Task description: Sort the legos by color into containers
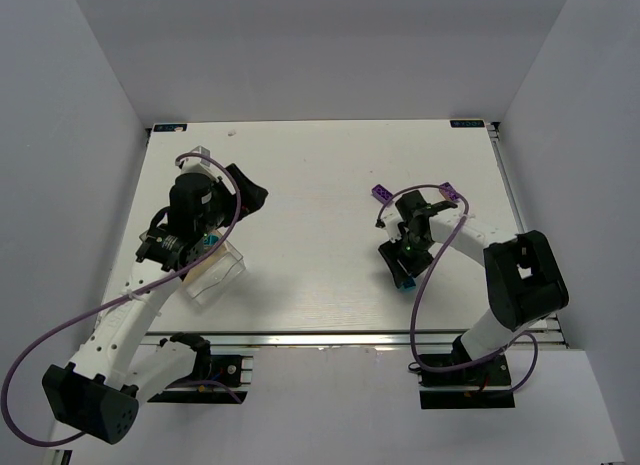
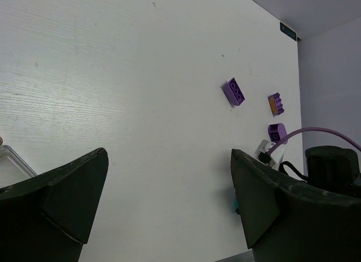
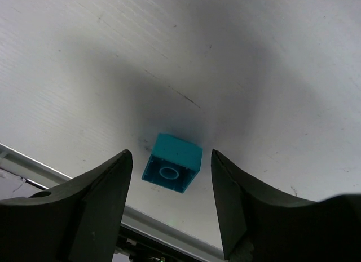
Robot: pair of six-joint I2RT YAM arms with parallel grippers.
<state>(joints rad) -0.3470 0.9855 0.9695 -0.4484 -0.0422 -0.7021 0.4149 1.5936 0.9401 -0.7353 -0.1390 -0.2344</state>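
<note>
A cyan-blue lego [image 3: 172, 162] lies on the table with its hollow underside facing the camera, between the spread fingers of my open right gripper [image 3: 170, 155]; nothing touches it. From the top it shows as a cyan speck [image 1: 405, 282] at the right gripper [image 1: 400, 268]. Two purple legos [image 1: 382, 193] [image 1: 449, 191] lie beyond it. The left wrist view shows these purple legos [image 2: 233, 91] [image 2: 276, 103] and a rounded purple one [image 2: 276, 131]. My left gripper [image 1: 248, 195] is open and empty above bare table [image 2: 169, 155]. The clear container [image 1: 216, 270] sits under the left arm.
The right arm's purple cable [image 2: 316, 133] and wrist show at the right of the left wrist view. The table's metal front rail [image 1: 330, 340] runs just in front of the cyan lego. A clear container part [image 1: 200, 156] lies at the far left.
</note>
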